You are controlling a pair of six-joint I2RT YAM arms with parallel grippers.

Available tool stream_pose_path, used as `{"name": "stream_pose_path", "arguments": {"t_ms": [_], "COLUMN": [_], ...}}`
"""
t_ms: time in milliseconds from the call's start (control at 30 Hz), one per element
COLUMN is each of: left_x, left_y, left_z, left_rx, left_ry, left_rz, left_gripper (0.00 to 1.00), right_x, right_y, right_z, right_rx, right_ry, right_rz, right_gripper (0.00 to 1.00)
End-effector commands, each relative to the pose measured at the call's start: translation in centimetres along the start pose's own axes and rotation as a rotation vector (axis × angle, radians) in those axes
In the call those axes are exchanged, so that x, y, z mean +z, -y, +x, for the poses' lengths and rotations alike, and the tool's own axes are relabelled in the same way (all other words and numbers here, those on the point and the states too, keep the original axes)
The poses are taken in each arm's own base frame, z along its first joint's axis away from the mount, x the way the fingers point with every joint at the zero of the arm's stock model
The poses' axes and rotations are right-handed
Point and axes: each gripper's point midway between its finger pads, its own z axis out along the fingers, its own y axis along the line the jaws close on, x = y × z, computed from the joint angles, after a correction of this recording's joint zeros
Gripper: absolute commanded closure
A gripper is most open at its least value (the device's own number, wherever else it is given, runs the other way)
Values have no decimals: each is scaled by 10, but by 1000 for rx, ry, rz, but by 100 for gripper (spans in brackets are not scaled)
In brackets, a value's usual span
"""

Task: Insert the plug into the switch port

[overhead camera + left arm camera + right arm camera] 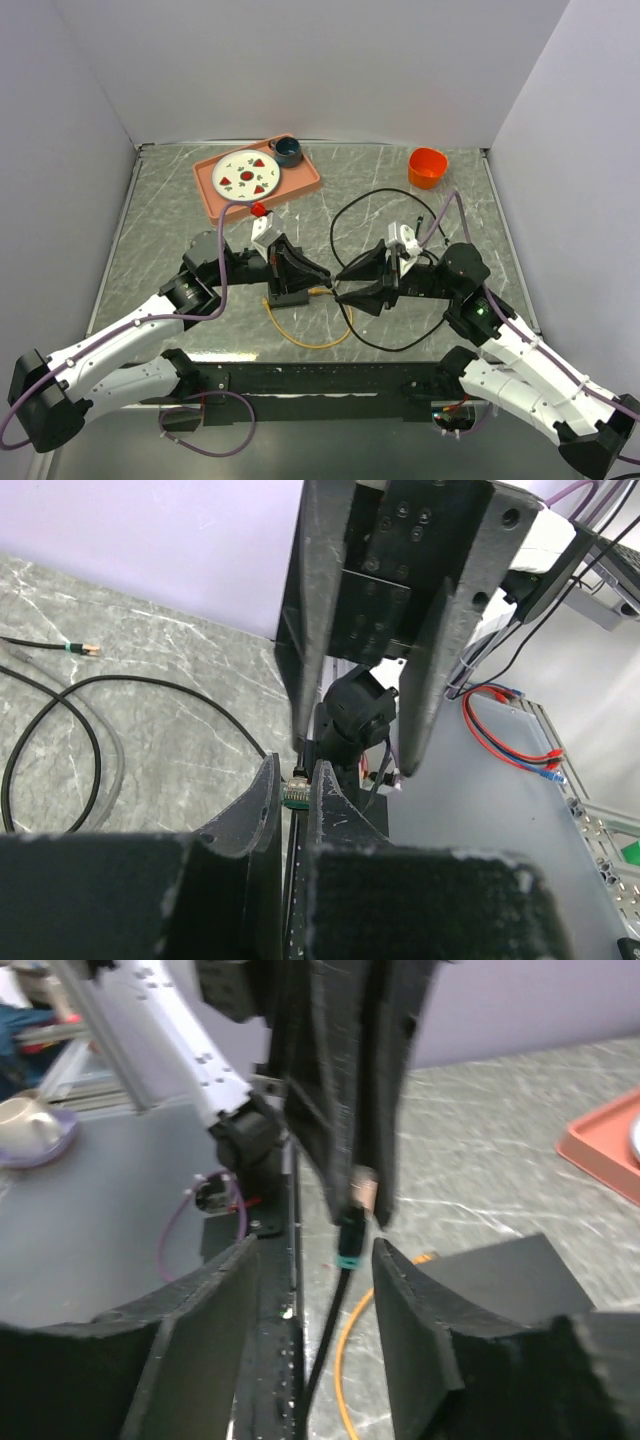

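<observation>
My left gripper (322,274) is shut on the plug (297,789), a small clear connector on a black cable (338,1300) with a teal band. The plug (361,1191) hangs between the left fingers (345,1080) in the right wrist view. My right gripper (342,285) is open, tip to tip with the left one, its fingers (312,620) spread on either side of the plug and not touching it. The switch (287,297), a flat black box, lies on the table under the left gripper. It also shows in the right wrist view (505,1270).
An orange cable (300,338) loops from the switch toward the near edge. The black cable (345,215) loops across the middle of the table. A pink tray (305,183) with a plate and a dark cup stands at the back, and an orange cup (427,167) at the back right.
</observation>
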Motion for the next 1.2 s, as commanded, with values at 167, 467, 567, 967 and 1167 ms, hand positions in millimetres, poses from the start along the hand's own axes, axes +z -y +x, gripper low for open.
{"name": "stream_pose_path", "arguments": {"t_ms": [167,467,567,967,1167], "left_x": [7,10,9,7,5], "left_y": [9,13,15,20,25], "left_z": [-15,-15,-15,-21,-22], "left_rx": [39,45,46,66,63], "left_ry": [38,29,27,53,57], "left_rz": [33,37,36,45,59], "left_gripper": [99,99,99,99,99], "right_x": [10,12,13,13,14], "right_y": [9,19,20,24,22], "right_z": [3,2,2,10,12], "right_rx": [79,82,81,87,86], "right_ry": [-44,-34,-32,-52,-38], "right_rz": [2,50,54,64,40], "right_gripper": [60,62,64,83,100]}}
